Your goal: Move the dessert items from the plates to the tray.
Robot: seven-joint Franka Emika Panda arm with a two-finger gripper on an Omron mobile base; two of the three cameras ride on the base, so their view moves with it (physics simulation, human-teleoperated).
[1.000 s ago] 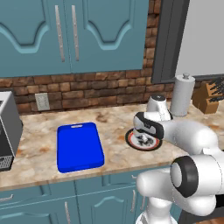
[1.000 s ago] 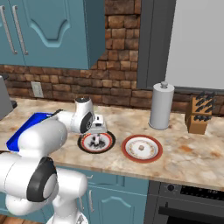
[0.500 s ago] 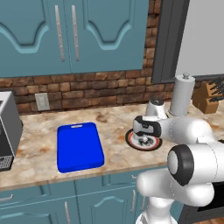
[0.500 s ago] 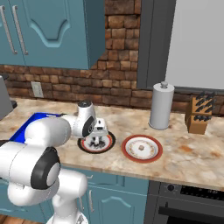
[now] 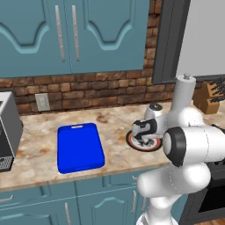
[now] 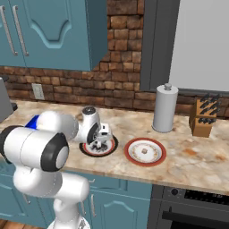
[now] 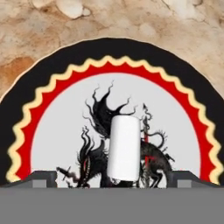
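Your dessert item point(image 7: 124, 148) is lying on the black-rimmed plate point(image 7: 43, 83), dead centre, long axis running toward your camera. Your gripper point(image 7: 112, 178) is hovering low over that plate, fingers spread wide either side of the lump, gripping nothing. No readable writing anywhere.

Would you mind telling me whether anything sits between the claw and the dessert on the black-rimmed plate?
Nothing visible does: in the hand view the dessert lies bare on the black-rimmed plate, directly ahead of the claw.
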